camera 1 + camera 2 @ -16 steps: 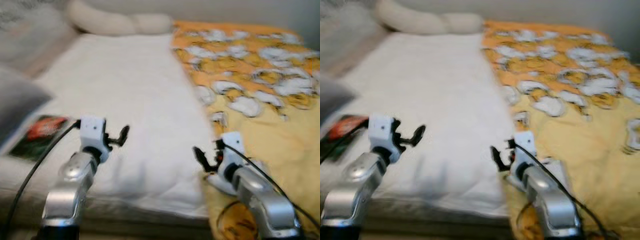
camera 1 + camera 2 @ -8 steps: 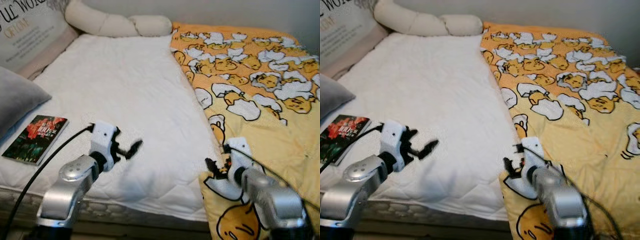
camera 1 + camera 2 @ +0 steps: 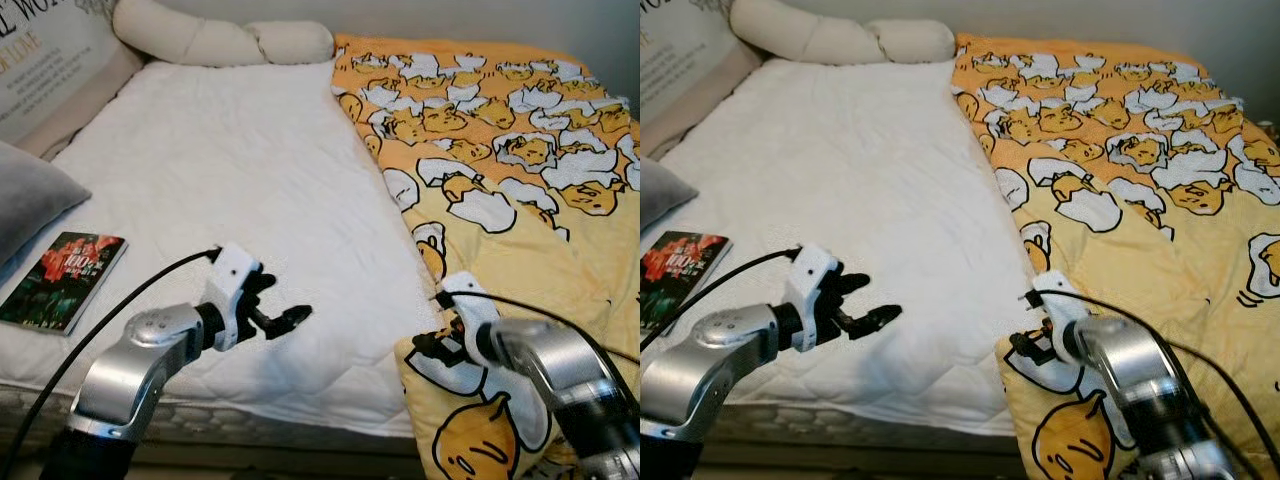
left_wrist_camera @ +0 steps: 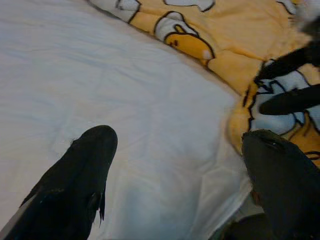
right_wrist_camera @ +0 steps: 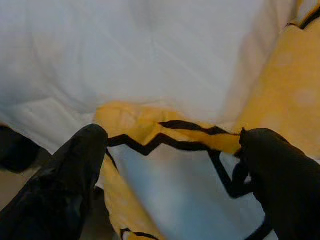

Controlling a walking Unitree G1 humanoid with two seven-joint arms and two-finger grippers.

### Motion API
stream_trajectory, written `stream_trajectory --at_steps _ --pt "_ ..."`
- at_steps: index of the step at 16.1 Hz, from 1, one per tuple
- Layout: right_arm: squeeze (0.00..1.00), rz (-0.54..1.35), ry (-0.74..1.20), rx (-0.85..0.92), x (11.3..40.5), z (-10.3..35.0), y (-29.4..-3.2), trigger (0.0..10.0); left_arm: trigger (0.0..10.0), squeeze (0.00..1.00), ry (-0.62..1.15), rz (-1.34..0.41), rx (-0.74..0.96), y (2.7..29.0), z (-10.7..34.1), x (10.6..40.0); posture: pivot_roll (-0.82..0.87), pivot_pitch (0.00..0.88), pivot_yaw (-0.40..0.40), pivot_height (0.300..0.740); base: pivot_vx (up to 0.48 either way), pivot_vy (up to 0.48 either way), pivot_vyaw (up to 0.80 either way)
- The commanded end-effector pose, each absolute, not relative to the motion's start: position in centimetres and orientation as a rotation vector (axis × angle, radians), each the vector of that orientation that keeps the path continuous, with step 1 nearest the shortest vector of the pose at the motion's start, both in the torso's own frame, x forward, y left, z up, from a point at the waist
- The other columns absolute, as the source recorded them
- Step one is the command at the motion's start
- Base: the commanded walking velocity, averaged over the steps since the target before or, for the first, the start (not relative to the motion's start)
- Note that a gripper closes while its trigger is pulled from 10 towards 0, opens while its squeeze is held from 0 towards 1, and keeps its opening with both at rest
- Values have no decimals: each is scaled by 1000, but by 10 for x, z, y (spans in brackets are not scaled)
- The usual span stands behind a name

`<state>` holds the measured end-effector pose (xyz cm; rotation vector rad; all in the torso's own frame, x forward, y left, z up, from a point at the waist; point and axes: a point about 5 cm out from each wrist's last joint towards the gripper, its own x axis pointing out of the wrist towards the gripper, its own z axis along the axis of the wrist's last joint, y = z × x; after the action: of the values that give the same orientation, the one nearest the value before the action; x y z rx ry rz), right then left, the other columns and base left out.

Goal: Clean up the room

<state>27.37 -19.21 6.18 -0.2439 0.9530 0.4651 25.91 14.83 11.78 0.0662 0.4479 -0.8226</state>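
Item — yellow blanket (image 3: 520,200), spread over the bed's (image 3: 230,170) right half, its near corner folded at the front edge. Our right gripper (image 3: 428,345) sits at that corner, fingers apart astride the fold in its wrist view — nothing clamped. Our left gripper (image 3: 290,318), also open, hovers over bare mattress toward the front edge; we judge the right arm nearer. Book (image 3: 62,280) at the left edge.

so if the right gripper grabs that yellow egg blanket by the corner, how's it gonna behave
The blanket looks soft and floppy: its corner already folds and droops at the right gripper, so it would likely sag. Spread over half the mattress, it probably drags and bunches rather than lifting whole.
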Motion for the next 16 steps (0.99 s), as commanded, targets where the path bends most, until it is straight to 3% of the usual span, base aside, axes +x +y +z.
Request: stream_trajectory --at_steps 1,2,3,4,5,6,7,8,9,10,11,12,16 --pt "0 534 993 -268 270 53 -189 10000 10000 831 474 -879 74 146 119 254 -33 0 27 740 0 0 0" --pt "0 585 1018 -292 269 47 -185 10000 10000 220 503 -921 76 144 117 249 -29 0 23 740 0 0 0" --pt "0 612 1024 -319 268 44 -184 10000 10000 78 521 -936 80 144 116 247 -26 0 21 740 0 0 0" --pt "0 684 1039 -370 266 38 -179 10000 10000 0 544 -958 87 144 114 243 -18 0 14 740 0 0 0" --pt "0 715 1047 -379 266 37 -178 7490 10000 0 547 -954 88 144 115 243 -16 0 9 740 0 0 0" --pt "0 716 1049 -379 266 36 -178 7490 10000 0 548 -950 88 144 115 243 -16 0 9 740 0 0 0" --pt "0 708 1034 -399 269 34 -179 3608 10000 0 549 -937 95 146 114 243 -14 0 9 740 0 0 0" --pt "0 694 1016 -414 274 31 -180 2353 10000 0 550 -924 105 147 114 244 -15 0 11 740 0 0 0" --pt "0 695 1003 -432 276 28 -181 3059 10000 0 552 -917 116 148 114 245 -15 0 14 740 0 0 0" --pt "0 699 998 -442 277 27 -181 3059 10000 0 553 -916 120 149 113 245 -15 0 14 740 0 0 0" --pt "0 710 994 -455 277 23 -179 706 10000 0 556 -916 129 149 113 245 -16 0 18 740 0 0 0" --pt "0 723 991 -461 276 19 -177 0 10000 0 558 -918 132 149 113 245 -16 0 19 740 0 0 0" --pt "0 748 985 -489 273 9 -173 0 10000 0 563 -929 146 148 112 244 -12 0 21 740 0 0 0"
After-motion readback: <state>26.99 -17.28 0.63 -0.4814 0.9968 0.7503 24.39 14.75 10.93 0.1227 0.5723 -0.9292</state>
